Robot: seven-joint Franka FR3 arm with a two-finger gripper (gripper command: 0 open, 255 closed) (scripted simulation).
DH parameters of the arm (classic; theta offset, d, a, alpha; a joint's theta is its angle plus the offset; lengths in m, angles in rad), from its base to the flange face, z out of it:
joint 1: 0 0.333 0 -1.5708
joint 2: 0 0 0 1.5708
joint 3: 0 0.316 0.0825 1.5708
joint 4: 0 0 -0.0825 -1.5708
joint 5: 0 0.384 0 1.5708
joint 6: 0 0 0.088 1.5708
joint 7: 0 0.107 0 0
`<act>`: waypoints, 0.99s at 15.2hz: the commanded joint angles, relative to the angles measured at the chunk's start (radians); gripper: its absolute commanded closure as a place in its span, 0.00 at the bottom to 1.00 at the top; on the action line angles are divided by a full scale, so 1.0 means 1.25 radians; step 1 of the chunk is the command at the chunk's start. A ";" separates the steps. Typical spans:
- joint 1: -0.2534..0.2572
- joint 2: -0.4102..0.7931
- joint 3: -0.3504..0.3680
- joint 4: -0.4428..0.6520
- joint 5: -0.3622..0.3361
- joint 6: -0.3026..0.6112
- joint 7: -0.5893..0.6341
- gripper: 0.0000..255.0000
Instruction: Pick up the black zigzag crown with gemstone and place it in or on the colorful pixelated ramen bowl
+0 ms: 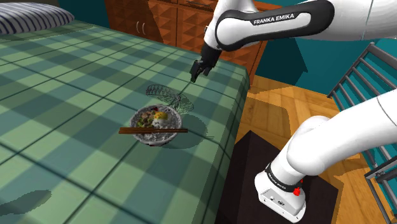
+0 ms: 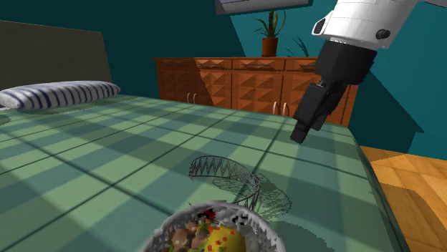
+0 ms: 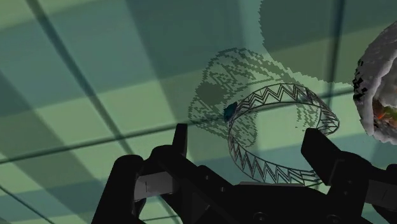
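Arm (image 1: 273,25) stretched over checked cloth (image 1: 63,127); claw (image 3: 248,141) released, fingers spread, pointing down at crown (image 3: 280,95) beside bowl (image 3: 378,89).

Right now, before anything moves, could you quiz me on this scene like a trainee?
1. True or false: the black two-finger hand grips the thin dark zigzag-wire crown with a teal gem.
2. What lies across the grey speckled bowl of colourful ramen? A a spoon; B brown chopsticks; C the crown.
3. Which sits nearer the hand, crown or bowl?
Key: 1 false, the hand is open and not touching it; 2 B; 3 crown.
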 commanded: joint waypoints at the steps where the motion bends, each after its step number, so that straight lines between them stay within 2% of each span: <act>1: 0.004 0.055 0.004 0.009 0.006 0.051 -0.001 0.00; 10: 0.016 0.324 0.014 0.112 0.026 0.230 -0.017 0.00; 15: 0.018 0.364 0.016 0.113 0.027 0.271 -0.017 0.00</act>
